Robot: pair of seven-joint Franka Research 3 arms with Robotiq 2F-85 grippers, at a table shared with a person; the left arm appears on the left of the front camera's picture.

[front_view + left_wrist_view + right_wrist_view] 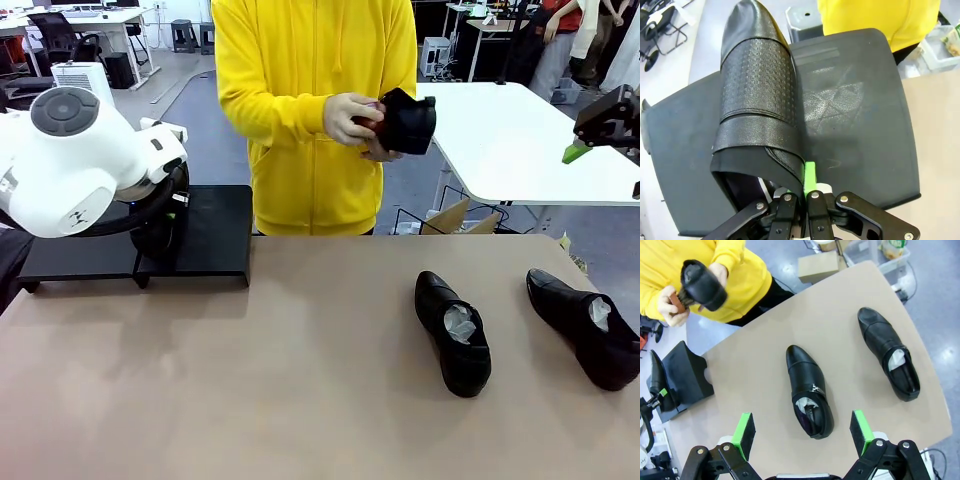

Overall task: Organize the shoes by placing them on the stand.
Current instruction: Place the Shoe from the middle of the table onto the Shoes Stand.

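On table (pixel 300 400) two shoes (pixel 455 332), third shoe (pixel 757 90) on stand (pixel 855 110), fourth with person (pixel 310 60).

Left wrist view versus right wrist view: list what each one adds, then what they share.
Left wrist view adds the grip up close: the left gripper shut on a glossy black leather shoe at its collar, embossed strap clear. Right wrist view adds the open right gripper above two paper-stuffed black shoes on the tan table, and the person's hands holding a fourth shoe. Shared: the matte black flat stand, the gripped shoe, the yellow top.
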